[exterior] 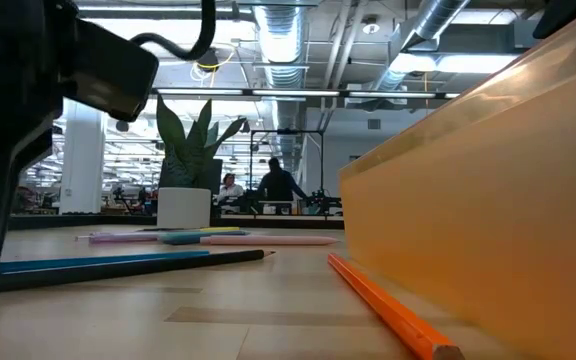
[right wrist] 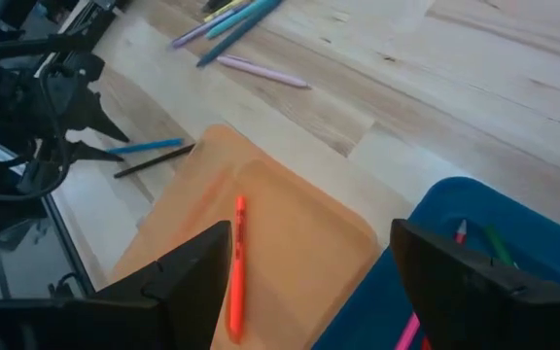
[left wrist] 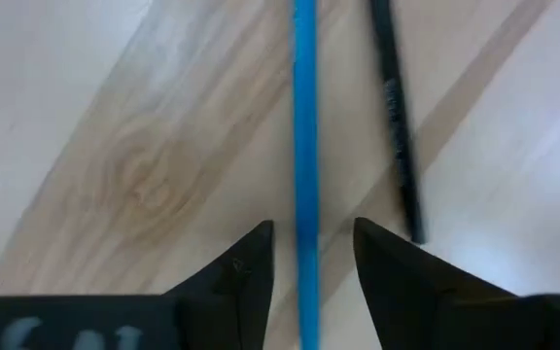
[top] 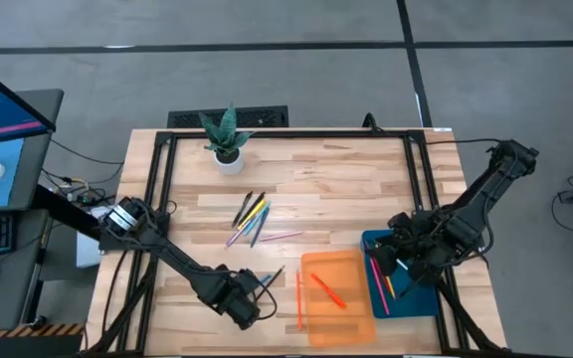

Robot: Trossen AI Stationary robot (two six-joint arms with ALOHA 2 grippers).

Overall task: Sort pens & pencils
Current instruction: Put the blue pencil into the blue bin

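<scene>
A blue pen and a black pen lie side by side on the wooden table, left of the orange tray. My left gripper points down over the blue pen, open, one finger on each side and a gap to both. An orange pen lies in the orange tray, and several pens lie in the blue tray. My right gripper hangs open over the two trays, with nothing in it. More pens & pencils lie in a loose bunch mid-table.
An orange pencil lies on the table along the orange tray's left wall. A potted plant stands at the far edge. A pink stick lies apart from the bunch. Bare wood stretches across the far right.
</scene>
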